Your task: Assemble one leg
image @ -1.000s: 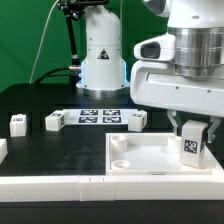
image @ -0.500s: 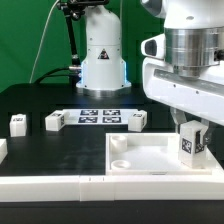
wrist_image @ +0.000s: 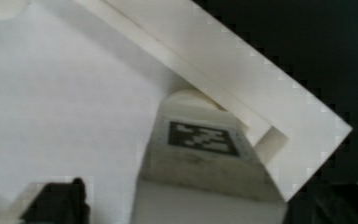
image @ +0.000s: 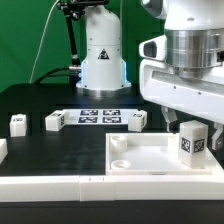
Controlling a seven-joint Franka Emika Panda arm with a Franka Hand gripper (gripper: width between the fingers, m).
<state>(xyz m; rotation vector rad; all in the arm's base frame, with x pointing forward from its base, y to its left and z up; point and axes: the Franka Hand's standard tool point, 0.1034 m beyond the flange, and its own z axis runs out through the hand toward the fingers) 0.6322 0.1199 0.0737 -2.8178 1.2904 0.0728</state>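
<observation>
Black table, green backdrop | leg stands upright in the white panel corner, exterior view's right | my gripper now spread clear of it; less open half a second ago

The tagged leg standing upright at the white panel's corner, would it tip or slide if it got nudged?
The leg looks like stiff, chunky plastic, so it should keep its shape in a grip. It stands taller than wide on the panel, so a nudge near its top might tip it. Its smooth faces could slip a little.
</observation>
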